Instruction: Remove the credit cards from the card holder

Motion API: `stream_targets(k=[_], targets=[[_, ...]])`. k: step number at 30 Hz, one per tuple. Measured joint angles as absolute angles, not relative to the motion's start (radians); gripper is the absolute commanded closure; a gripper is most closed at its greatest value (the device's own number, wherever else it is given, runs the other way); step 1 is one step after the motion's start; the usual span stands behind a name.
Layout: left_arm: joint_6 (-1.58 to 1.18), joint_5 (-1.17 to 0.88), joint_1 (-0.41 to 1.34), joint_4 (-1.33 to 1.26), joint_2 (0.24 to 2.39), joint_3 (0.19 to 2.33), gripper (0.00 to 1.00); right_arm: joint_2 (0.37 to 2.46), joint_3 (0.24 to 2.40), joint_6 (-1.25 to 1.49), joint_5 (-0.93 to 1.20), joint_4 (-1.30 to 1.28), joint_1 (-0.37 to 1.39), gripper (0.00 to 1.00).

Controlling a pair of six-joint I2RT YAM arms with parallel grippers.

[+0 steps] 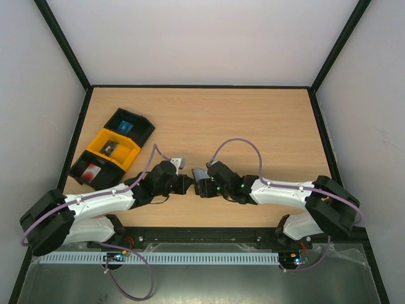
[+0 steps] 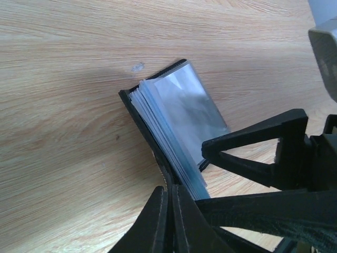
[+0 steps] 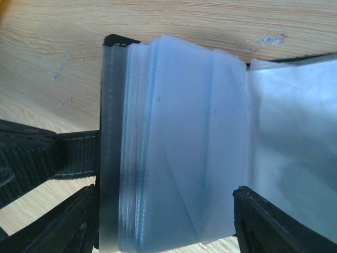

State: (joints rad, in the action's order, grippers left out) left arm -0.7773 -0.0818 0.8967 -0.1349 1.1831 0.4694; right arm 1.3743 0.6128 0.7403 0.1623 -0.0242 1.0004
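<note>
The card holder [image 2: 179, 113] is held open above the wood, a black cover with a stack of clear grey-blue sleeves [image 3: 179, 137]. I see no card in the sleeves that show. My left gripper [image 2: 169, 188] is shut on the edge of its black cover. My right gripper [image 3: 164, 211] is open, with one finger on each side of the sleeve stack. In the top view both grippers, left [image 1: 185, 184] and right [image 1: 202, 185], meet near the table's front middle and hide part of the holder. A blue card [image 1: 124, 126], a dark grey card [image 1: 109, 147] and a red card [image 1: 92, 170] lie in trays.
Three open trays stand in a row at the left: a black one [image 1: 140, 130], a yellow one [image 1: 126, 152] and a black one [image 1: 81, 166]. Black frame rails edge the table. The right arm's finger [image 2: 253, 142] crosses the left wrist view.
</note>
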Motion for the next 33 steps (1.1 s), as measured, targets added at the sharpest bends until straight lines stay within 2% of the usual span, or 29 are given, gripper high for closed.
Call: stream_targets(k=[4,7,13,21,29,33], targets=[[-0.777,-0.062,0.897,-0.120,1.180,0.461,0.97,1.390,0.616,0.731,0.144,-0.017,1.002,0.45],[-0.777,-0.047,0.897,-0.105,1.180,0.459,0.97,1.390,0.616,0.728,0.130,-0.015,1.003,0.47],[-0.776,-0.033,0.897,-0.087,1.181,0.459,0.97,1.385,0.615,0.729,0.125,-0.013,1.003,0.38],[-0.759,-0.041,0.897,-0.088,1.181,0.456,0.97,1.355,0.614,0.730,0.109,-0.004,1.003,0.34],[-0.697,-0.155,0.897,-0.119,1.171,0.428,0.97,1.345,0.597,0.739,0.104,0.004,1.003,0.33],[-0.668,-0.180,0.897,-0.109,1.158,0.427,0.97,1.327,0.561,0.740,0.107,0.006,1.003,0.29]])
